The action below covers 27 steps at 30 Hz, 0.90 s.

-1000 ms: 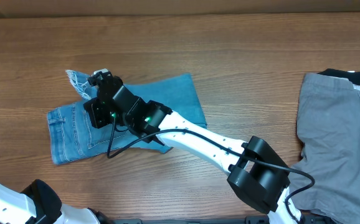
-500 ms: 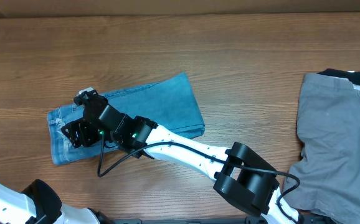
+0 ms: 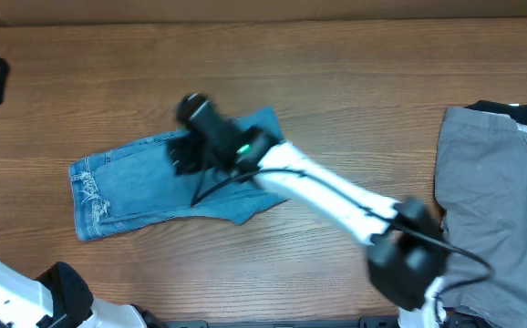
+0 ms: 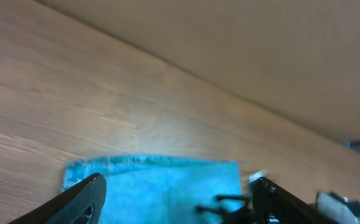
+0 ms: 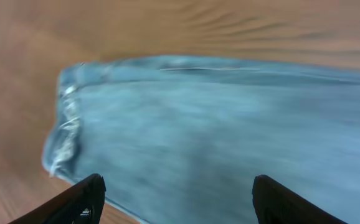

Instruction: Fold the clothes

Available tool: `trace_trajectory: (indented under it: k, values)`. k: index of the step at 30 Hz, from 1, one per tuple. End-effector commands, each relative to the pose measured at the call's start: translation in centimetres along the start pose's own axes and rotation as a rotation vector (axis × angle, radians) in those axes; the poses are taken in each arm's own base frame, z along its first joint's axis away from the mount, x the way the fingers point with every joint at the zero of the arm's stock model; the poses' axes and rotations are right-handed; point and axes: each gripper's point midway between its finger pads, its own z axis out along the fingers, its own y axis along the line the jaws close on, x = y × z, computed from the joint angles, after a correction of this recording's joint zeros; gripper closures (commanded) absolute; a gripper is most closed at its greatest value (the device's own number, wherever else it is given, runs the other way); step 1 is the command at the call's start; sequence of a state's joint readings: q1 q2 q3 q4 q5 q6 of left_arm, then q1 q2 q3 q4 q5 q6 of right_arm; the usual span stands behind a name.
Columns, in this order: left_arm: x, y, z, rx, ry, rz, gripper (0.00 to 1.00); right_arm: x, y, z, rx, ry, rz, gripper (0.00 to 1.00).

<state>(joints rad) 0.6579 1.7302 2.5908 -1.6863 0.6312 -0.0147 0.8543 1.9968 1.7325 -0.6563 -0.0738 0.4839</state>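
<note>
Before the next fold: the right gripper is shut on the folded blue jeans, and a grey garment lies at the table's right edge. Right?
No: the right gripper is open over the jeans, as the right wrist view shows. The grey garment is at the table's right edge.

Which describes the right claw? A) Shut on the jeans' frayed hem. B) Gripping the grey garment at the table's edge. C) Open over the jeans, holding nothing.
C: the right wrist view shows the right claw spread wide with nothing in it, and the jeans lying flat below.
</note>
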Motion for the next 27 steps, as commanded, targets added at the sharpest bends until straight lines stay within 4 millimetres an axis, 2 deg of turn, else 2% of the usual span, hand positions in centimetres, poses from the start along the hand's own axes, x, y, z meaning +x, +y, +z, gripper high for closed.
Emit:
trace_trajectory:
  k: [1, 3, 5, 9, 13, 16, 17, 21, 25, 27]
  values:
    - [1.8, -0.3, 2.6, 0.009, 0.106, 0.046, 0.2, -4.4, -3.0, -7.6, 0.048, -0.112, 0.047, 0.21]
    - [3.3, -0.9, 4.4, 0.041, 0.184, 0.063, 0.19, -3.9, -5.7, -9.1, 0.095, -0.066, 0.096, 0.21]
    - [5.3, -1.6, 6.4, 0.076, 0.273, 0.092, 0.19, -2.6, -8.1, -9.8, 0.131, 0.008, 0.145, 0.23]
    - [10.3, -1.9, 10.4, 0.096, 0.476, 0.141, 0.24, 1.4, -12.1, -10.1, 0.198, 0.191, 0.233, 0.4]
    - [15.9, -1.1, 14.9, 0.075, 0.656, 0.167, 0.26, 5.3, -13.5, -8.5, 0.192, 0.33, 0.19, 0.42]
    - [20.2, 0.6, 17.8, 0.005, 0.757, 0.156, 0.27, 7.4, -14.7, -6.4, 0.198, 0.36, 0.196, 0.54]
    - [21.7, 1.4, 18.8, -0.031, 0.782, 0.143, 0.27, 8.1, -15.0, -5.5, 0.193, 0.366, 0.2, 0.62]
    - [26.5, 5.4, 21.2, -0.193, 0.839, 0.086, 0.34, 10.3, -15.7, -2.9, 0.135, 0.374, 0.246, 0.68]
    - [31.3, 9.8, 22.5, -0.352, 0.861, 0.006, 0.55, 12.2, -17.1, -1.2, 0.127, 0.365, 0.414, 0.81]
    - [33.2, 12.2, 22.7, -0.45, 0.844, -0.038, 0.64, 12.6, -17.7, -0.4, 0.095, 0.353, 0.51, 0.82]
